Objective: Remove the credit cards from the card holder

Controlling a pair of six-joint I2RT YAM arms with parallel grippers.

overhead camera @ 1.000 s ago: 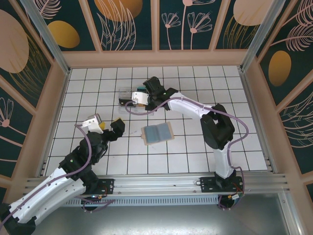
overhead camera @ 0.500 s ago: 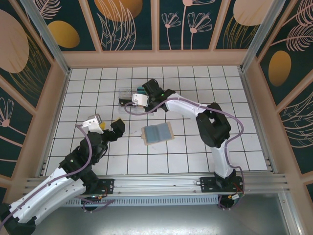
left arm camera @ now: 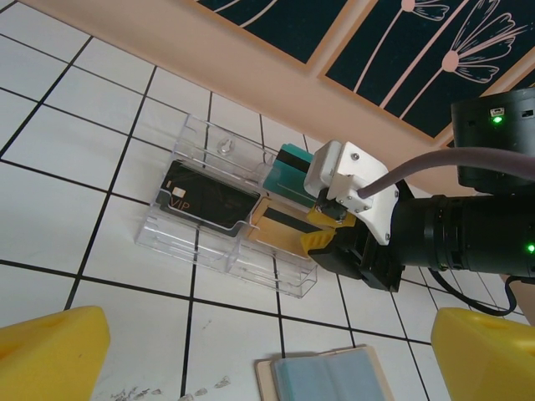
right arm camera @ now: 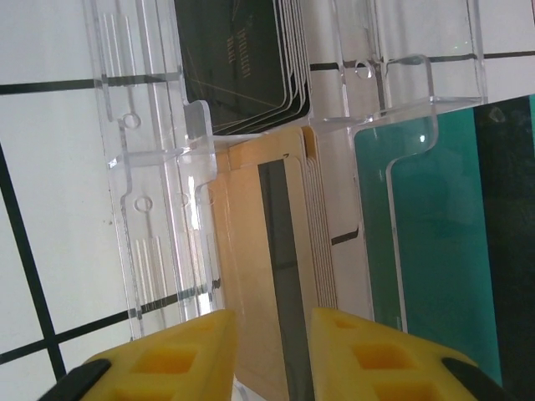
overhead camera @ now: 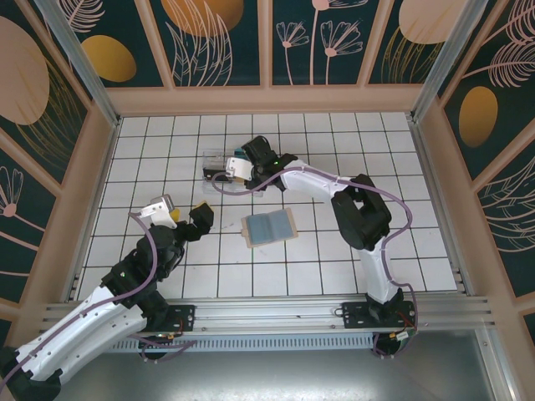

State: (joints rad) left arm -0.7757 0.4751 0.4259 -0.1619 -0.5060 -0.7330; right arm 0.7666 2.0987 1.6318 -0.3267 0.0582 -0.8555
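Observation:
The card holder (overhead camera: pixel 269 226) lies open on the tiles, grey-blue pockets up, its far edge also at the bottom of the left wrist view (left arm camera: pixel 330 378). The credit cards sit in a clear tray (left arm camera: pixel 209 251): a black card (left arm camera: pixel 209 205), a teal card (left arm camera: pixel 288 175) and a tan-gold card (left arm camera: pixel 280 230). My right gripper (overhead camera: pixel 236 167) hangs over the tray. Its yellow fingers stand slightly apart (right arm camera: pixel 272 322) above the tan-gold card (right arm camera: pixel 251 276), with the teal card (right arm camera: pixel 443 251) to the right and the black card (right arm camera: pixel 238 58) beyond. My left gripper (overhead camera: pixel 188 219) is open and holds nothing, left of the holder.
The clear tray (overhead camera: pixel 219 164) stands on the white tiles behind the holder. Wooden walls with dark floral panels (overhead camera: pixel 267 42) close in the back and both sides. The right arm's cable (overhead camera: pixel 251 185) loops over the tiles between tray and holder.
The right gripper has shifted a little left over the tray and its jaws have parted around the tan-gold card. The left arm has stayed put.

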